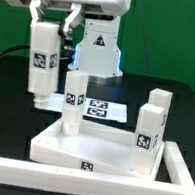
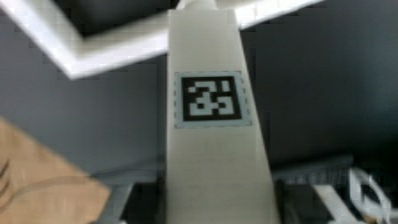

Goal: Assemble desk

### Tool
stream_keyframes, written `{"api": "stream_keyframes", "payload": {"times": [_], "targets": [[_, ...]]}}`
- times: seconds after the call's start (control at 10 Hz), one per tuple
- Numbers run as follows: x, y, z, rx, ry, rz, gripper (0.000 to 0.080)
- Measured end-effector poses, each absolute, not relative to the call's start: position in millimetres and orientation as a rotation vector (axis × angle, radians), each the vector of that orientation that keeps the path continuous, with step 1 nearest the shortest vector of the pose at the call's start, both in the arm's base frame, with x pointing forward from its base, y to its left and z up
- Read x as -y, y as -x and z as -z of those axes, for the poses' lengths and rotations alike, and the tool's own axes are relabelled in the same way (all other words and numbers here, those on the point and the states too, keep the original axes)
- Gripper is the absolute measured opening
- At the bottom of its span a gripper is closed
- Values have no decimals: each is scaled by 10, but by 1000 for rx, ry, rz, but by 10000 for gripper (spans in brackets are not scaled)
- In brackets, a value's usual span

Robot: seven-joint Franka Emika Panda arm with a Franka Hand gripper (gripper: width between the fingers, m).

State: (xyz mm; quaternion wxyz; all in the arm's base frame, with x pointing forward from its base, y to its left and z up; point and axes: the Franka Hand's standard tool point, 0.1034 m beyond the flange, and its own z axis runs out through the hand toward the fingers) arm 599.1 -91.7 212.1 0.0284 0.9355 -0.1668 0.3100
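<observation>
Now, biggest first: the black table (image 1: 7,82) spreads beneath the whole rig, with long white border rails (image 1: 34,173) fencing its near edge. On it, below the gripper and toward the exterior view's right of it, lies the white plastic rectangular tabletop (image 1: 97,151), raised rim up, a tag on its near rim. The flat white marker board (image 1: 106,111) lies just behind it, further from the camera than the gripper's load. Two white square post legs (image 1: 150,129) stand upright at the tabletop's two right corners, well apart from the gripper, tags facing us. A third white square post leg (image 1: 73,102) stands at the tabletop's far-left corner, just beside and below the gripper. And the gripper (image 1: 52,28) itself: the wrist view shows a tagged white post leg (image 2: 217,120) running straight out between the dark fingers (image 2: 324,178), clamped. Whether its lower end touches the table, I cannot tell.
</observation>
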Motion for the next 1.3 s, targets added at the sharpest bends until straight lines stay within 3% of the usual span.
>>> {"api": "stream_keyframes", "payload": {"times": [0.3, 0.5, 0.9, 1.3], "targets": [[905, -5955, -2044, 516, -2905, -914, 288], [869, -5812, -1806, 488, -2886, -897, 288], [702, -5777, -1551, 458, -2897, -853, 288], [684, -5747, -1445, 445, -2900, -825, 288]]}}
